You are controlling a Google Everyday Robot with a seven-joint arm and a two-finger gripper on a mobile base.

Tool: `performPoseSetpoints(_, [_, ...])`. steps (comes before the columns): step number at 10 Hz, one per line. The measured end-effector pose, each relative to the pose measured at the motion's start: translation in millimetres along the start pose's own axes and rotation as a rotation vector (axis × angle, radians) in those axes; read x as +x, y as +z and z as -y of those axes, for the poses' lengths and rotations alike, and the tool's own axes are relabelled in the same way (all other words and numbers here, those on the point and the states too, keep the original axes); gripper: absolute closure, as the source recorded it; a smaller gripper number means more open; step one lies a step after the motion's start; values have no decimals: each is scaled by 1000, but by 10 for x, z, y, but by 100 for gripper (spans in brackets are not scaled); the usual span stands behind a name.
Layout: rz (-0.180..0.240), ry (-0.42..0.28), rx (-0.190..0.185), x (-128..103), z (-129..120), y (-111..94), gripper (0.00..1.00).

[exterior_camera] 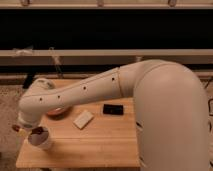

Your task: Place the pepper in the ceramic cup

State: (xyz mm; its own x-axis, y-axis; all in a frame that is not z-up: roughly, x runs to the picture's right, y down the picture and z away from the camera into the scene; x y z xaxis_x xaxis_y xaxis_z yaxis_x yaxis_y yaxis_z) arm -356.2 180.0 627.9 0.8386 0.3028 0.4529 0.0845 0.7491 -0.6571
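Dark red pepper (38, 131) at the tool (35, 131), over the whitish ceramic cup (41, 140).

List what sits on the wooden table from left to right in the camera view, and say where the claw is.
Ceramic cup → red-orange bowl → tan block → flat black rectangle. The claw hangs right over the cup's rim at the table's left end, with the dark red pepper at its tip.

One gripper (31, 128) above one ceramic cup (41, 139); one pepper (38, 132); one bowl (57, 111); one tan block (83, 119); one black rectangle (113, 108).

Smooth white plastic arm (95, 90), pincer (36, 131) above glossy cup (41, 140), matt wood table (95, 145)
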Motion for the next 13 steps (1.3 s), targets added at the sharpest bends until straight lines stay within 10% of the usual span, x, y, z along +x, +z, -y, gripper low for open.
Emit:
performPoseSetpoints(6, [79,10,-46,-67,-122,138,22])
performPoseSetpoints(13, [121,44,-9,39,-68,85,20])
